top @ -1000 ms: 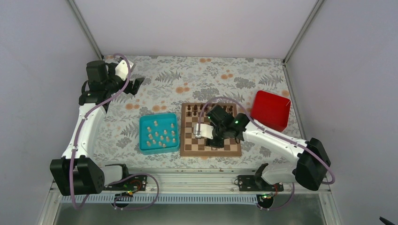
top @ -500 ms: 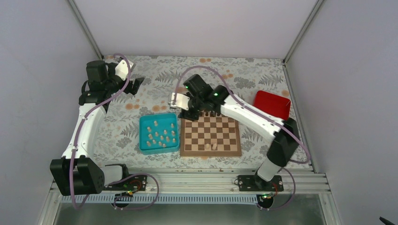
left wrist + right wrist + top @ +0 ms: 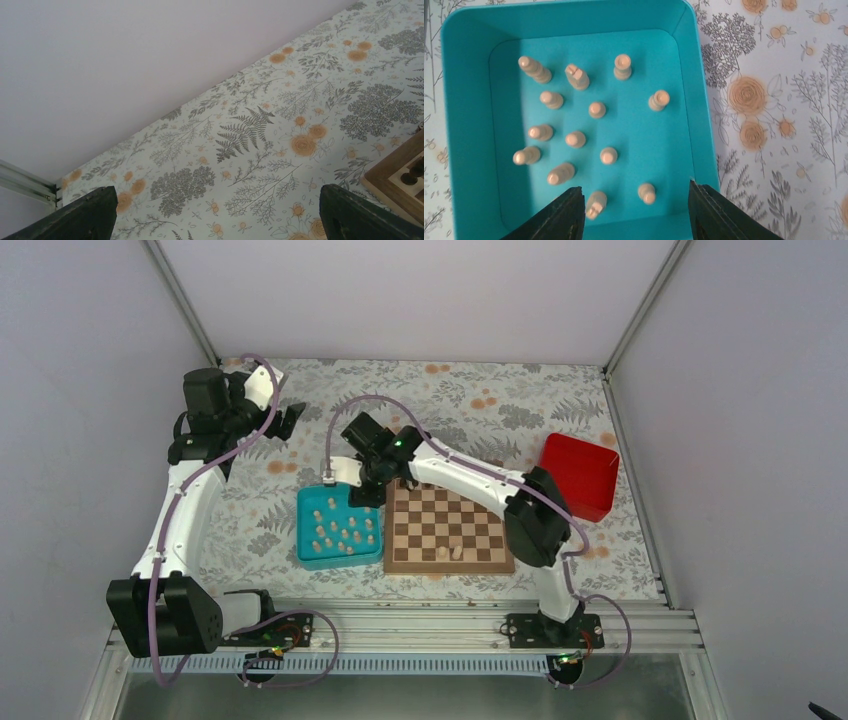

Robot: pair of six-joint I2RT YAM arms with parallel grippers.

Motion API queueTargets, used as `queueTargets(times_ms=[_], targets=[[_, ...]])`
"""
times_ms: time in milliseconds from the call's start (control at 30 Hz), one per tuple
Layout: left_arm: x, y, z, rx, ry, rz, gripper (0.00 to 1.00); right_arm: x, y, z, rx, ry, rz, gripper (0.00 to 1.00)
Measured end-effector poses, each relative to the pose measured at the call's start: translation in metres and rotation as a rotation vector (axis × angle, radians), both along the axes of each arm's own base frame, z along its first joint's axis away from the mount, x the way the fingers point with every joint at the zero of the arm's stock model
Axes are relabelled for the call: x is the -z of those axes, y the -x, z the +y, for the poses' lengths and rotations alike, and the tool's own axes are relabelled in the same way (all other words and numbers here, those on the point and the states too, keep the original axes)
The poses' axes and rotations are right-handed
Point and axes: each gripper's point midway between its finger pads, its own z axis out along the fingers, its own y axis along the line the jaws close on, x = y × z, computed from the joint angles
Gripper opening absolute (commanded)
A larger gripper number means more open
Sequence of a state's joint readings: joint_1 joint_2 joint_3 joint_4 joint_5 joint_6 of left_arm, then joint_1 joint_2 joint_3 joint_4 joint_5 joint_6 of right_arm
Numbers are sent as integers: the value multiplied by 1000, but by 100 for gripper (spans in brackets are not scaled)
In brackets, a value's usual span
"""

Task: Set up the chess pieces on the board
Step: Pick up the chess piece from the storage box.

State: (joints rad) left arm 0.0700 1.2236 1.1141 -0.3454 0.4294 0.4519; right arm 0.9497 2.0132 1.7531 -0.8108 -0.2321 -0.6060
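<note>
The board (image 3: 470, 525) lies in the middle of the table, with two pale chess pieces (image 3: 448, 553) standing on its near row. Several more pale chess pieces (image 3: 340, 530) stand and lie in the teal tray (image 3: 303, 530) left of the board. My right gripper (image 3: 350, 482) hovers open over the tray's far edge. In the right wrist view its fingers straddle pieces (image 3: 596, 110) low in the tray (image 3: 704, 100), gripper (image 3: 634, 192) holding nothing. My left gripper (image 3: 290, 420) is open at the far left, its gripper (image 3: 216, 200) over bare cloth.
A red box (image 3: 577, 475) stands right of the board. The right arm stretches across the board's far rows and hides them. The left wrist view catches a board corner (image 3: 392, 182) with a dark piece (image 3: 412, 175). A floral cloth (image 3: 470, 400) covers the table.
My right arm has swung from the board's near rows to the left, now over the teal tray. Two pale pieces stand where it was. The left arm has not moved.
</note>
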Motion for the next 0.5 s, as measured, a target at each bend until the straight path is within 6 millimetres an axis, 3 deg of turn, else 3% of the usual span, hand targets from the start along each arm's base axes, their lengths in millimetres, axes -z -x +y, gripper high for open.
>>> queueTargets(times_ms=[500], targets=[[0,0,1,-5,4,-3,100,47,-6,37,-34,30,16,48]])
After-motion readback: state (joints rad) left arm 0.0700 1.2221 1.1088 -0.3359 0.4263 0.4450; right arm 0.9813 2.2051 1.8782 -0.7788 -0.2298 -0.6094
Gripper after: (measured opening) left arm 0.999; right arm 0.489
